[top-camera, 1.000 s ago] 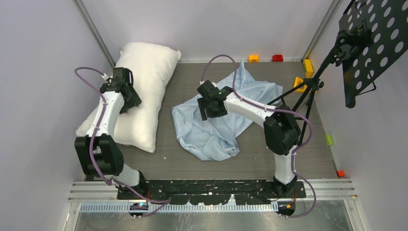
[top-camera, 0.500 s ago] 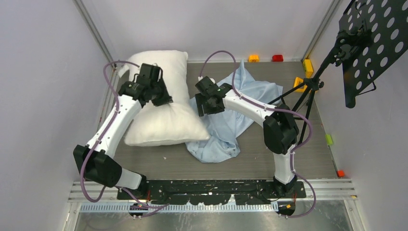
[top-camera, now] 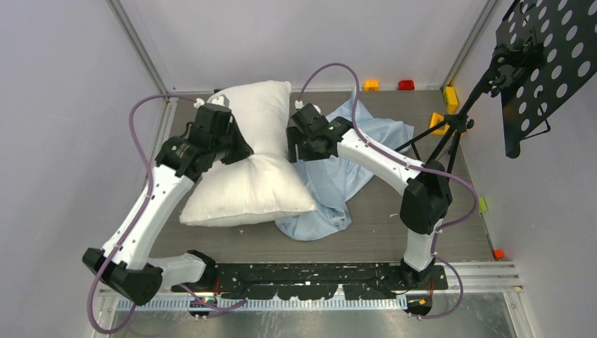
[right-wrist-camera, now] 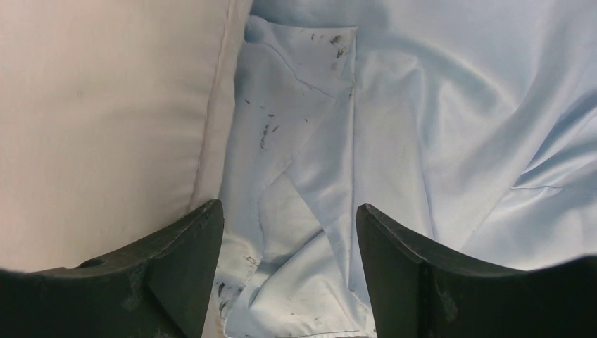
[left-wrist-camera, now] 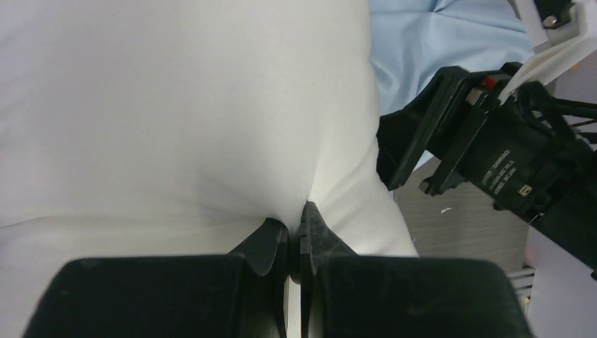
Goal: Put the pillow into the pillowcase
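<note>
White pillow [top-camera: 250,190] is held up partly over the blue pillowcase [top-camera: 320,211]. The left tool [left-wrist-camera: 296,227] pinches the pillow tight. The right tool [right-wrist-camera: 287,213] hangs open over the pillowcase.

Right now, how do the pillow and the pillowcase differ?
The pillow is white and plump; the pillowcase is light blue, thin and wrinkled, with dark smudges. The pillow is pinched in the shut left gripper; the pillowcase is not held, and the open right gripper is above it. Both are soft fabric but only the pillowcase lies on the table; the pillow is held up, the pillow's corner overlapping the pillowcase.
</note>
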You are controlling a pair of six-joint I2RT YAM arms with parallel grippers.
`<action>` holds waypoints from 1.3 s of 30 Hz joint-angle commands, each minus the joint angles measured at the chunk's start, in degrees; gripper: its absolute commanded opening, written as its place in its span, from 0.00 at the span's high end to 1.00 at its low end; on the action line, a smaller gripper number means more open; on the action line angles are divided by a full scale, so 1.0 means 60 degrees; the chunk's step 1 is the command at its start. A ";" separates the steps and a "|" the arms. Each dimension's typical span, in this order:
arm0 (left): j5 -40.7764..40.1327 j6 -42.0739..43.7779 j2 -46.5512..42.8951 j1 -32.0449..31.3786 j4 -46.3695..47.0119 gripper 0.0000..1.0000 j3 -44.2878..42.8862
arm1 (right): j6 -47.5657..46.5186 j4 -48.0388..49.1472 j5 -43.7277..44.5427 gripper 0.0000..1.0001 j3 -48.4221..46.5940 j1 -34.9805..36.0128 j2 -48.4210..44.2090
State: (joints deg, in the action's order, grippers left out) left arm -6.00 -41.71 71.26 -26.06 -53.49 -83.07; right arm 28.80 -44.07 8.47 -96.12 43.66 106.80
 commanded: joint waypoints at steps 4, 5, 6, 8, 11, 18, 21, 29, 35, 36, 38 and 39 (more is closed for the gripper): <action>-0.0374 -0.0107 -0.1515 -0.0258 0.0707 1.00 0.0638 | 0.0585 0.0278 0.0472 0.24 -0.0432 0.0047 -0.1215; -0.0391 0.0000 -0.1650 -0.0324 0.0701 1.00 0.0662 | 0.0556 0.0220 0.0690 0.23 -0.0565 0.0033 -0.1075; -0.0443 0.0085 -0.1764 -0.0344 0.0625 1.00 0.0668 | 0.0535 0.0169 0.0808 0.23 -0.0709 -0.0079 -0.0871; -0.0729 0.0276 -0.1975 -0.0354 0.0417 1.00 0.0674 | 0.0648 0.0191 0.0570 0.23 -0.0963 -0.0428 -0.0473; -0.1313 0.0551 -0.1994 -0.0344 0.0008 1.00 0.0541 | 0.0712 0.0399 0.0052 0.23 -0.1543 -0.0848 0.0257; -0.2624 0.1046 -0.1308 0.0616 -0.1974 1.00 -0.0355 | 0.0861 0.0889 -0.0234 0.23 -0.3705 -0.1347 0.1920; -0.2207 0.1137 -0.1700 0.0908 -0.1881 1.00 0.0049 | 0.1226 0.1867 -0.0403 0.22 -0.4323 -0.1706 0.2582; -0.2101 0.1148 -0.2204 0.0989 -0.2225 1.00 0.0558 | 0.2565 0.3598 -0.0668 0.20 -0.5615 -0.2136 0.4498; -0.2099 0.1184 -0.2283 0.1062 -0.2345 1.00 0.0734 | 0.2040 0.3387 -0.1208 0.20 -0.6427 -0.2117 0.5474; -0.2105 0.1194 -0.2263 0.1094 -0.2308 1.00 0.0771 | 0.1895 0.3546 -0.1672 0.20 -0.6203 -0.2100 0.5428; -0.2066 0.1184 -0.2215 0.1256 -0.2209 1.00 0.0841 | 0.1647 0.3952 -0.2166 0.20 -0.5472 -0.2021 0.5129; -0.2029 0.1154 -0.2179 0.1362 -0.2132 1.00 0.0876 | 0.1619 0.4060 -0.2258 0.21 -0.5100 -0.2000 0.4949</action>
State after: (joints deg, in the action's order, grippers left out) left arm -17.15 -35.42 59.55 -19.62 -70.17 -77.49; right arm 40.86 -25.26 1.13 -131.26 30.37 140.53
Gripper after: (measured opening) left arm 0.036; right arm 0.801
